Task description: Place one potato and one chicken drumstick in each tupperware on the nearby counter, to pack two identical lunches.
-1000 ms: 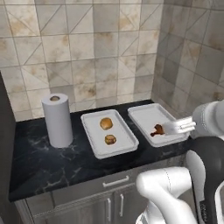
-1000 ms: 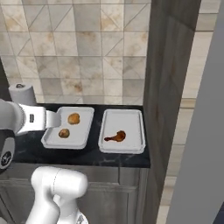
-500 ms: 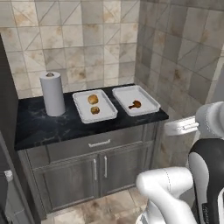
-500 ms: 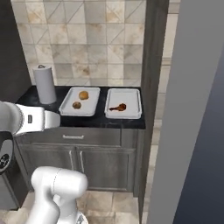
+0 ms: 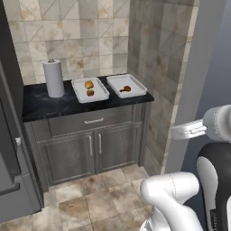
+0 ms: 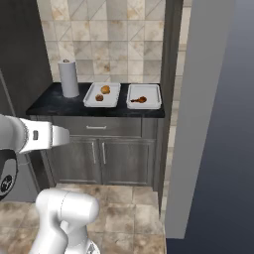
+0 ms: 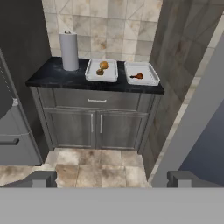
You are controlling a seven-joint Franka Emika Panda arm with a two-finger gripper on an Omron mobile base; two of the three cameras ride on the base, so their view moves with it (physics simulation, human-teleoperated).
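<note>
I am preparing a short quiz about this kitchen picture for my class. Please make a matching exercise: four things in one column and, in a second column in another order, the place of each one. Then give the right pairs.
Things:
1. paper towel roll
2. potatoes
3. chicken drumstick
4. drawer handle

Places:
A. in the white tray nearest the tiled side wall
B. on the cabinet front, below the dark counter
C. upright on the counter, left of both trays
D. in the white tray next to the paper towel roll

Pairs: 1-C, 2-D, 3-A, 4-B
</note>
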